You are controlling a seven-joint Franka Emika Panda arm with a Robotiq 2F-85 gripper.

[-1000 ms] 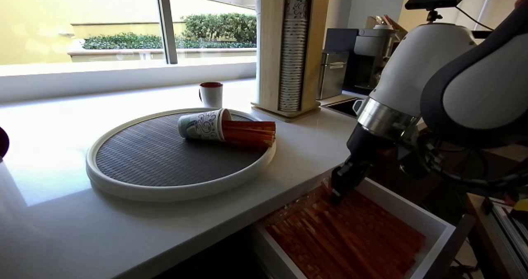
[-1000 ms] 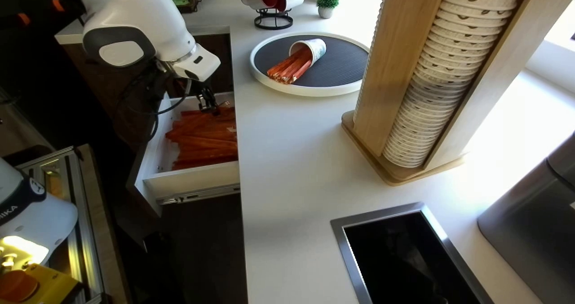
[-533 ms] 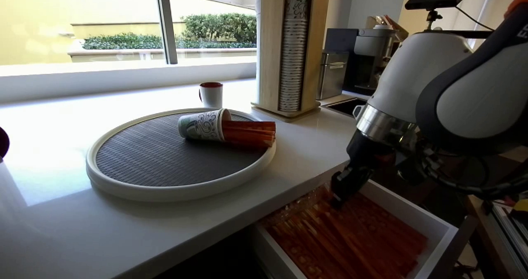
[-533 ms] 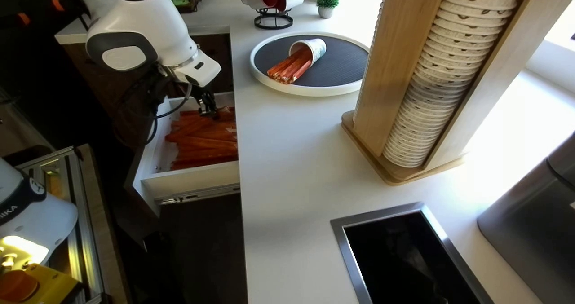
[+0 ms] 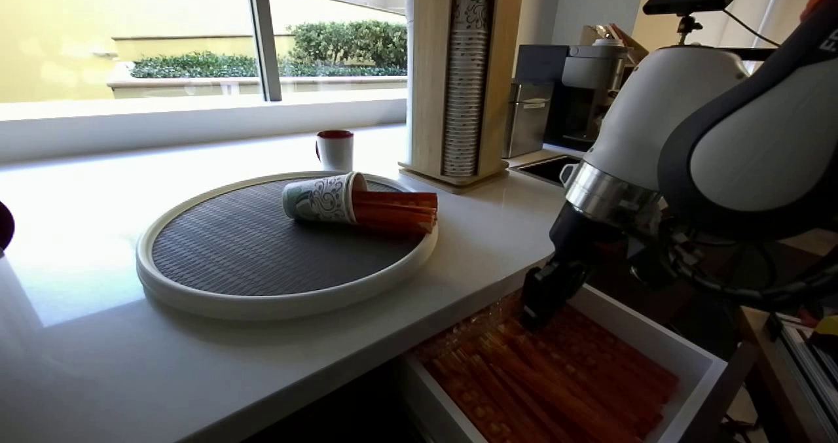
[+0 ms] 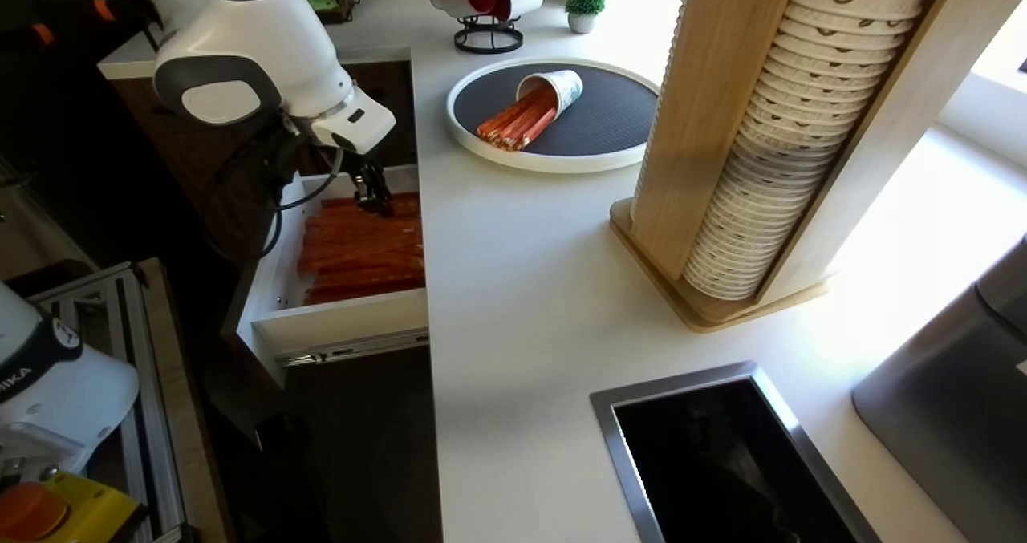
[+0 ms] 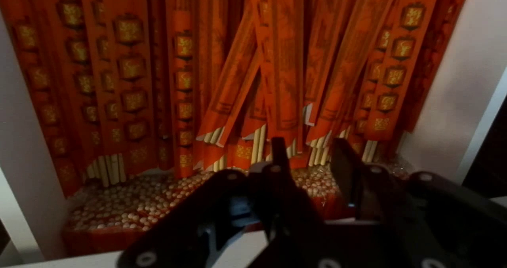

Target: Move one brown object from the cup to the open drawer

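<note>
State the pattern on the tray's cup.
Dark swirls and grey-green on the white cup; clearest in an exterior view.

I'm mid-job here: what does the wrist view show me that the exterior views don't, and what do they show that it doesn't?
Only the wrist view: a clear gap between the jaws of the gripper, so it stands open with nothing visibly held. In both exterior views it is too dark and small to tell.

Only the exterior views: the cup on its side on the round grey tray, a bundle of sticks poking from its mouth, and the wooden cup dispenser.

Shared: the gripper at the open drawer, with reddish-orange sticks inside.
</note>
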